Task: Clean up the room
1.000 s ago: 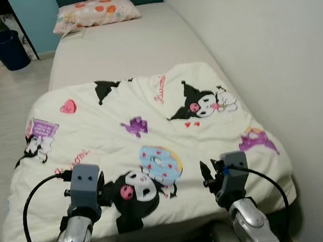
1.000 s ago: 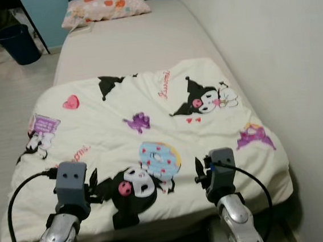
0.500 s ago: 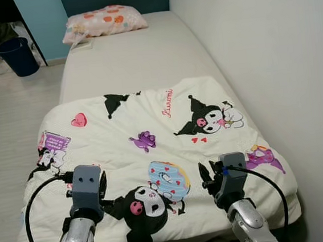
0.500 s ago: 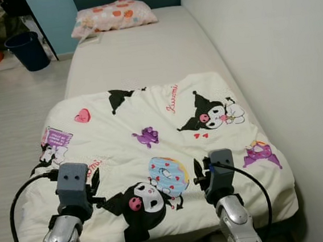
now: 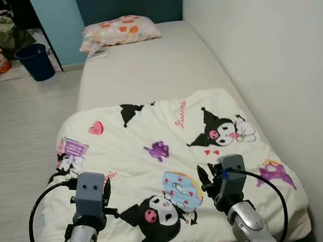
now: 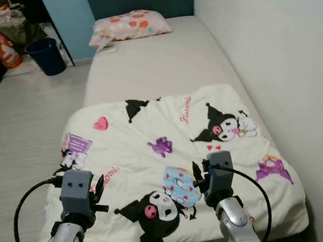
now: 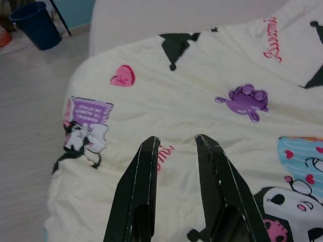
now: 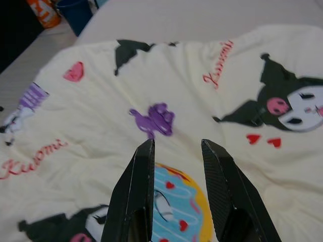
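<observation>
L gripper (image 7: pixel 174 146): fingers apart w/ a narrow gap, holding nothing, above blanket (image 5: pixel 152 139) at lower left of the head view. R gripper (image 8: pixel 176 148): same, parted, empty, over the blue donut print (image 5: pixel 181 186), lower centre-right. Blanket lies spread on the bed's (image 5: pixel 145 65) near half, mid-frame. Red script on it reads "Kuromi". Pillow (image 5: pixel 121 30) upper centre; navy bin (image 5: pixel 35 60) upper left on the floor.

A bed (image 5: pixel 145 65) stands against a white wall (image 5: pixel 269 47); pale floor (image 5: pixel 18 117), blue bin (image 5: pixel 35 60), teal headboard (image 5: pixel 127 3) beyond.
</observation>
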Motion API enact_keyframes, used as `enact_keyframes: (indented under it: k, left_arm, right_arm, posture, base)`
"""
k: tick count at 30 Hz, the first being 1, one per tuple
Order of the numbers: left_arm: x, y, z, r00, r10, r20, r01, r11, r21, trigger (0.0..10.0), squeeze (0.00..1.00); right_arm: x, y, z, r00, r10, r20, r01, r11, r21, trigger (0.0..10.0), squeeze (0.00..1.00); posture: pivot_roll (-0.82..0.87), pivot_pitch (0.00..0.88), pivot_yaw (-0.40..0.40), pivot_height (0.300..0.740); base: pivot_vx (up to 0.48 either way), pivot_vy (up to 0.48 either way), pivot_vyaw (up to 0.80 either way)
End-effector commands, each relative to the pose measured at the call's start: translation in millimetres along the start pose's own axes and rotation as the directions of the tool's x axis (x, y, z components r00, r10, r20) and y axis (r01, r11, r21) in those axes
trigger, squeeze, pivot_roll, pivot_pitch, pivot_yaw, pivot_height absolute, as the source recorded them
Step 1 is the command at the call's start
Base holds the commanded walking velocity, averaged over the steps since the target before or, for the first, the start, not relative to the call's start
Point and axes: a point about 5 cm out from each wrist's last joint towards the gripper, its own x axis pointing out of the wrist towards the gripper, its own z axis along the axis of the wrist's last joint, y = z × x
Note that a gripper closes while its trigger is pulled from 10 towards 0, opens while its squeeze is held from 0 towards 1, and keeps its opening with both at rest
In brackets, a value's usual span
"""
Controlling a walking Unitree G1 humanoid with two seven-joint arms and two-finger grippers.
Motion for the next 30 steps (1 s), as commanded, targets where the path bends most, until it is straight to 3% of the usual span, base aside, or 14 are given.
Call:
enact_keyframes:
  k: [1, 8, 19, 27, 30]
  left_arm:
    - [-3.9, 0.3, -8, 1.000, -0.006, -0.024, 0.006, 1.000, 0.016, 10.0, 0.00]
    - [-4.6, -1.3, -10, 0.999, -0.017, -0.031, 0.018, 1.000, 0.016, 10.0, 0.00]
    - [-3.5, -3.6, -19, 0.998, -0.028, -0.063, 0.029, 0.999, 0.015, 10.0, 0.00]
    - [-4.6, -7.5, -34, 0.992, -0.045, -0.119, 0.048, 0.999, 0.022, 10.0, 0.00]
    - [-6.6, -12.6, -54, 0.975, -0.058, -0.213, 0.068, 0.997, 0.040, 10.0, 0.00]
  right_arm:
    - [-3.3, 1.9, -5, 1.000, 0.007, -0.004, -0.007, 1.000, 0.012, 10.0, 0.00]
    - [-6.1, 1.6, -5, 1.000, 0.007, 0.004, -0.007, 1.000, 0.020, 10.0, 0.00]
    - [-9.2, 3.1, -10, 1.000, 0.012, -0.012, -0.012, 0.999, 0.033, 10.0, 0.00]
    - [-9.1, 8.5, -33, 0.989, 0.040, -0.142, -0.033, 0.998, 0.051, 10.0, 0.00]
    - [-13.7, 6.0, -62, 0.951, -0.034, -0.306, 0.033, 0.999, -0.008, 10.0, 0.00]
  posture:
    - [-0.06, 0.123, 0.039, 0.708]
    - [-0.07, 0.112, 0.041, 0.740]
    - [-0.07, 0.100, 0.038, 0.740]
    - [-0.07, 0.100, 0.039, 0.740]
    - [-0.06, 0.105, 0.037, 0.740]
  base:
    - [0.000, 0.000, 0.00]
    - [0.000, 0.000, 0.00]
    - [0.000, 0.000, 0.00]
    - [0.000, 0.000, 0.00]
    - [0.000, 0.000, 0.00]
